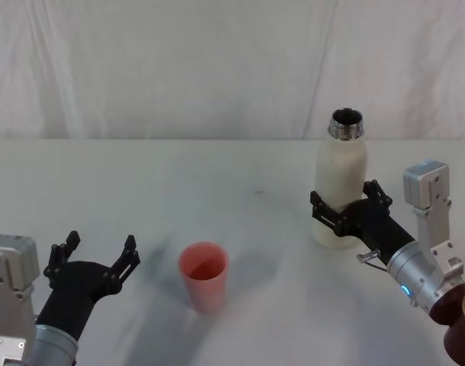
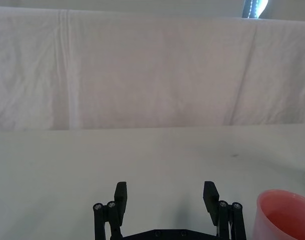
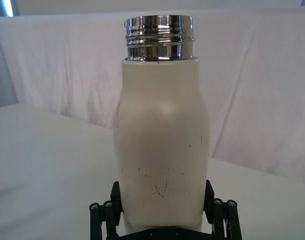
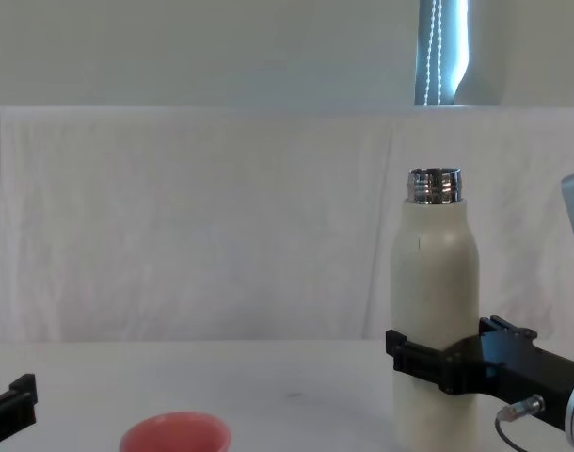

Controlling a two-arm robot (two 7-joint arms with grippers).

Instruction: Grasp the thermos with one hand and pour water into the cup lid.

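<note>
Standing upright on the white tabletop (image 1: 240, 168), the thermos (image 1: 341, 187) is clasped low on its cream body by the right gripper (image 1: 347, 210), a black jaw pressed to each side. No brand, label or writing can be read on the bottle; only fine dark scratches are seen on its paint in the right wrist view, below the open threaded steel neck. The base of the thermos is cut off in the chest view and hidden behind the gripper in the right wrist view. The cup lid (image 1: 203, 275) is set upright, well apart from the thermos, toward the robot's left. Just beside it, the left gripper (image 1: 95, 255) is held low over the tabletop with its jaws spread apart around nothing.
</note>
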